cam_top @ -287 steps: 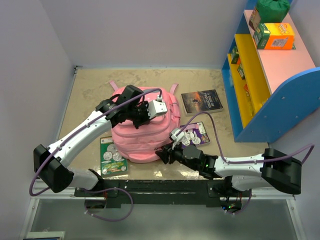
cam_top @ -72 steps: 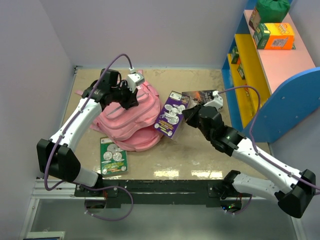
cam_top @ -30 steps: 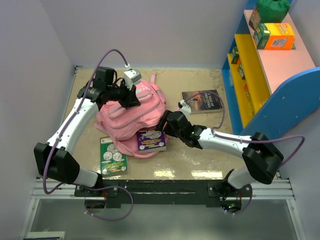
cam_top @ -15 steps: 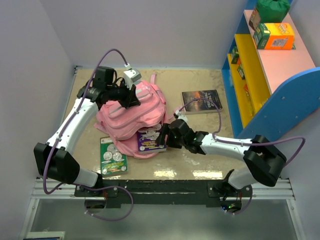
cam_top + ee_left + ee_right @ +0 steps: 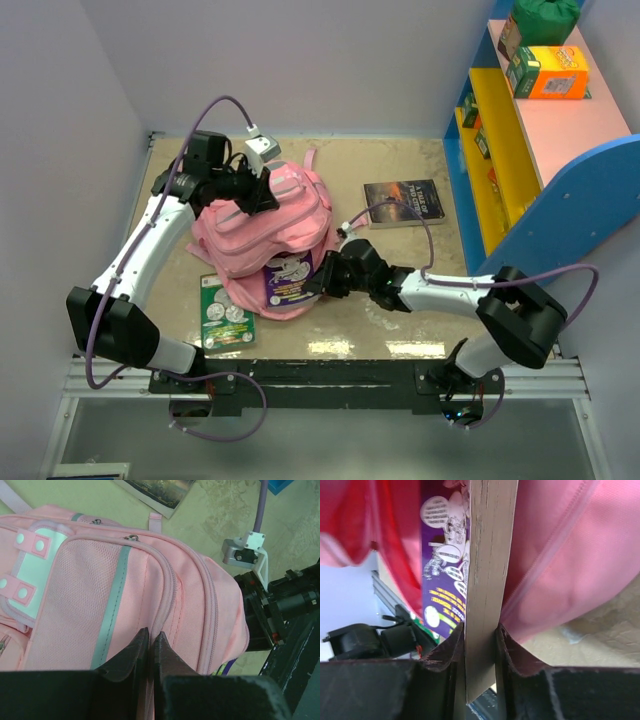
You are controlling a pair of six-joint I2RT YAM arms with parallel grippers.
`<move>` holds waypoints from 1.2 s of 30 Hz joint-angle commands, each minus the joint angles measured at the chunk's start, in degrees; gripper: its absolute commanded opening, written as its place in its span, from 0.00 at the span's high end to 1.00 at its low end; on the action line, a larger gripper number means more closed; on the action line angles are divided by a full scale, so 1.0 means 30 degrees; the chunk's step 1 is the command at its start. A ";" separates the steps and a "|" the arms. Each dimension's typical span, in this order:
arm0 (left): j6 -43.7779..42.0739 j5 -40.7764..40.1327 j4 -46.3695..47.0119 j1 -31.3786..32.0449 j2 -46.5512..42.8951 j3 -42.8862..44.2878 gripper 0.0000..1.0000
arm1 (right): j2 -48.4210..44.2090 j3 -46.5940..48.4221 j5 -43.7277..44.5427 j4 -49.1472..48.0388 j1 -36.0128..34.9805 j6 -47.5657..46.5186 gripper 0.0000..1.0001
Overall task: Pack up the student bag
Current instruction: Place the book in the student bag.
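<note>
The pink student bag point(image 5: 270, 225) lies in the middle of the table, and its top is lifted. My left gripper point(image 5: 258, 192) is shut on a fold of the bag's fabric beside a zip seam, as the left wrist view point(image 5: 150, 636) shows over the bag point(image 5: 75, 595). My right gripper point(image 5: 322, 280) is shut on a purple book point(image 5: 290, 280) and holds it cover up at the bag's near opening. In the right wrist view the gripper point(image 5: 481, 630) clamps the book's page edge point(image 5: 487, 555), with the bag's pink fabric point(image 5: 560, 555) on both sides.
A green book point(image 5: 225, 315) lies flat at the bag's near left. A dark book point(image 5: 403, 202) lies to the right of the bag. A blue and yellow shelf point(image 5: 520, 140) with an orange box point(image 5: 548, 72) stands at the right. Walls close off the left and back.
My right gripper has moved left and kept the purple book cover up, pushing it further into the bag's opening. My left gripper keeps the bag's top lifted.
</note>
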State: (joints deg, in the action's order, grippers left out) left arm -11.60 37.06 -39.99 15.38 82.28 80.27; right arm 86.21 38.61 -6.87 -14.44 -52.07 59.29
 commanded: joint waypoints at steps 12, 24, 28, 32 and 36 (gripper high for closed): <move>0.0349 0.1417 0.2197 -0.0086 -0.1001 0.1397 1.00 | 0.1313 0.3152 0.3374 -0.4437 -0.0103 -0.5845 1.00; -0.0295 0.1243 0.1376 -0.0086 -0.0942 0.1838 1.00 | 0.8816 1.1852 0.3845 0.0759 -0.0074 -0.4265 0.96; 0.0172 0.0246 0.2366 -0.0406 -0.1147 0.1838 1.00 | 0.8705 1.1919 0.3610 0.3667 -0.0045 -0.3797 0.80; 0.1198 0.0770 0.4011 -0.1082 -0.1675 0.1778 1.00 | 0.8353 1.1154 0.2851 0.4342 -0.0044 -0.3852 0.55; 0.0966 0.1007 0.3429 -0.1083 -0.1383 0.1867 1.00 | 0.6628 1.0218 0.2905 0.4022 -0.0044 -0.4877 0.39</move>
State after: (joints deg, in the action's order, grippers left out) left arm -11.03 31.27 -38.70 11.73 82.26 81.19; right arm 112.16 71.48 4.45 -5.34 -51.33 48.21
